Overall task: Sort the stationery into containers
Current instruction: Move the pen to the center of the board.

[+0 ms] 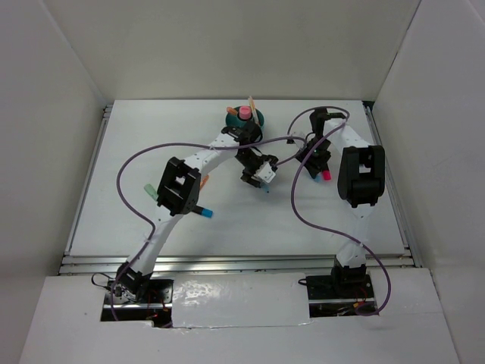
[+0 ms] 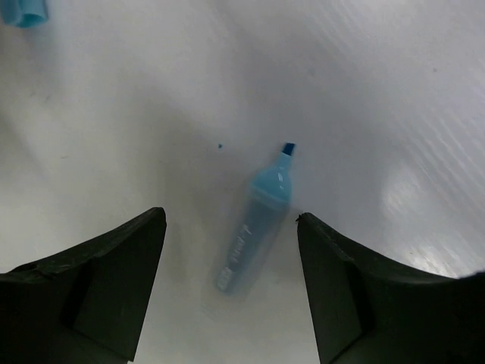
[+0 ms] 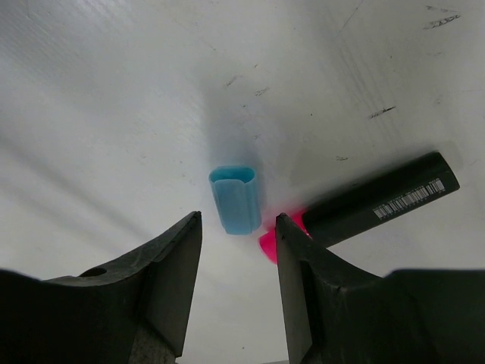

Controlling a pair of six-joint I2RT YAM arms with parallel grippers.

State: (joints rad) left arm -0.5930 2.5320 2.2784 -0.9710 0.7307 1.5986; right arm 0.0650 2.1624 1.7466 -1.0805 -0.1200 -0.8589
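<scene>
Robot lab test cell. Evidence:
- left arm point(image 1: 178, 189) and right arm point(image 1: 361, 176) bolted side by side at near edge of plain white surface point(image 1: 151, 144)
- white panel walls point(image 1: 227, 45) box it in on three sides
- aluminium extrusion rail point(image 1: 227, 263) along surface edge
- purple cables point(image 1: 119, 182) loop loose over surface
- bare wiring point(image 1: 148, 309) shows at arm bases, in cutouts of white cover board point(image 1: 242, 303)

Bright diffuse light; wrist views soft, glary.
</scene>
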